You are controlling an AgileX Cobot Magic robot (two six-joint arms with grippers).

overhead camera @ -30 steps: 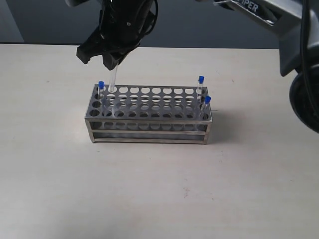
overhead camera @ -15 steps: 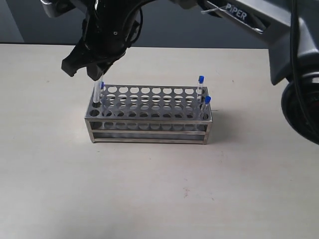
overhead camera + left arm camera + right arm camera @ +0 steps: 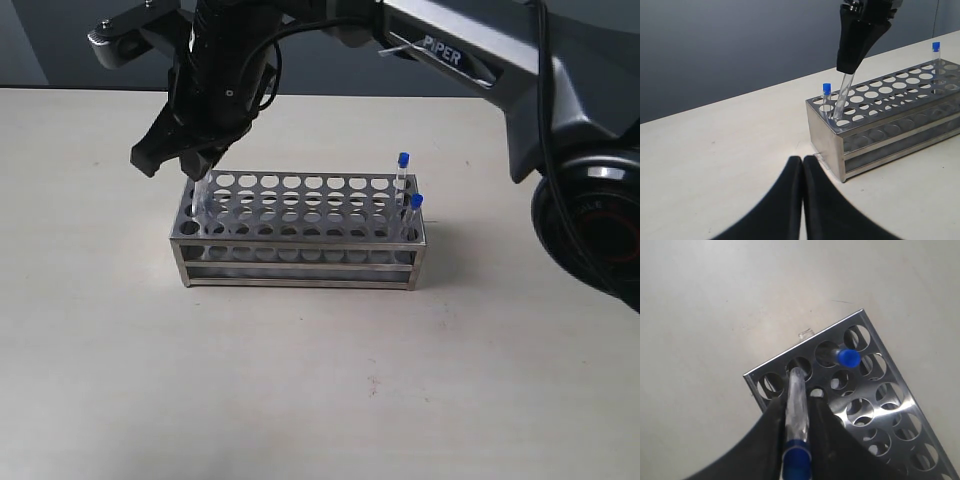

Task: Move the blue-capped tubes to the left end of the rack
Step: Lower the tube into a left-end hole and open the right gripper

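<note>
The steel rack (image 3: 300,238) stands mid-table. My right gripper (image 3: 195,160) has reached across to the rack's left end and is shut on a blue-capped tube (image 3: 796,410). The tube is tilted, with its lower end in a hole at the left edge (image 3: 839,100) and its cap (image 3: 796,456) back between the fingers. Another blue-capped tube (image 3: 826,90) stands in the hole next to it (image 3: 847,357). Two more stand at the right end (image 3: 403,165) (image 3: 415,205). My left gripper (image 3: 802,159) is shut and empty, well above the table and away from the rack.
The right arm (image 3: 450,50) stretches over the rack from the right. The rack stands on a bare beige tabletop (image 3: 320,380) with a dark wall behind it.
The right gripper has carried the tube leftward from the second column to the rack's left edge and come down, so the tube's lower end now sits in a hole there.
</note>
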